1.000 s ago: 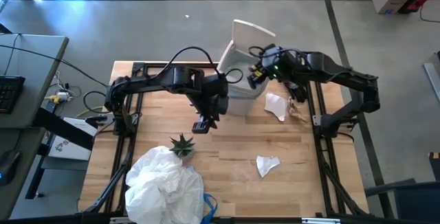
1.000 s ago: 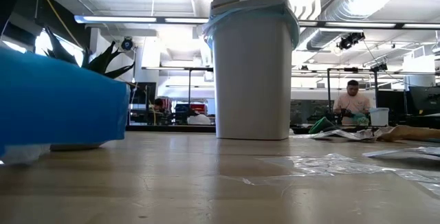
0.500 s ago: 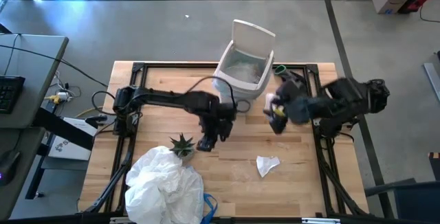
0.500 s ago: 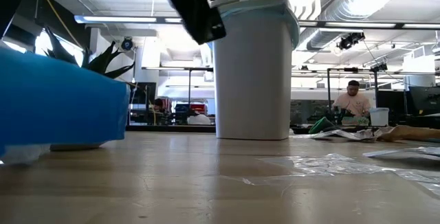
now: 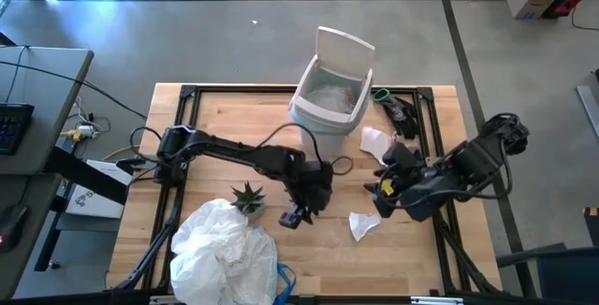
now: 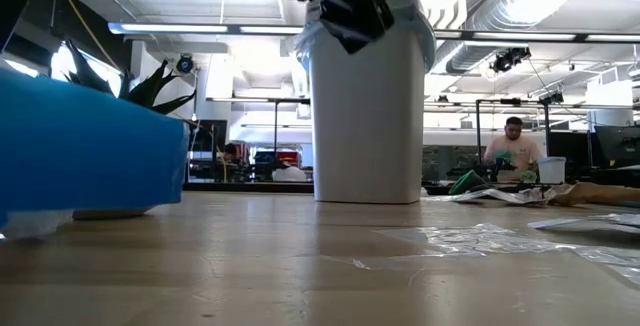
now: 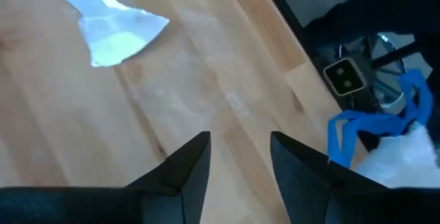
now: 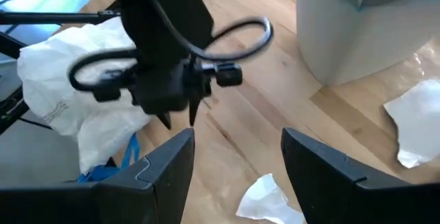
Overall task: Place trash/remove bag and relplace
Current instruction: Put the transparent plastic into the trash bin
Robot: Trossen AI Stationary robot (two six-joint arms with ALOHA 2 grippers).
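The white bin (image 5: 328,104) stands at the table's far edge with its lid up, and the light-blue bag (image 6: 322,28) lines its rim. Trash lies on the wood: one white paper scrap (image 5: 363,223), another (image 5: 374,140) near the bin, and a clear wrapper (image 7: 206,97). My left gripper (image 5: 295,217) hangs open above the table's middle, left of the nearer scrap, with the clear wrapper ahead of its fingers (image 7: 196,165). My right gripper (image 5: 379,190) is open above the table, just beyond the nearer scrap (image 8: 265,198). Neither holds anything.
A small green spiky plant (image 5: 248,196) stands left of my left gripper. A large crumpled white bag with blue handles (image 5: 223,247) fills the near left corner. Brown paper (image 6: 600,194) lies toward the right side. People sit in the room behind.
My left gripper has come down and toward the table's near edge, from beside the bin to the table's middle. My right gripper has left the bin's rim and swung toward the near edge, ending over the white scrap on the right.
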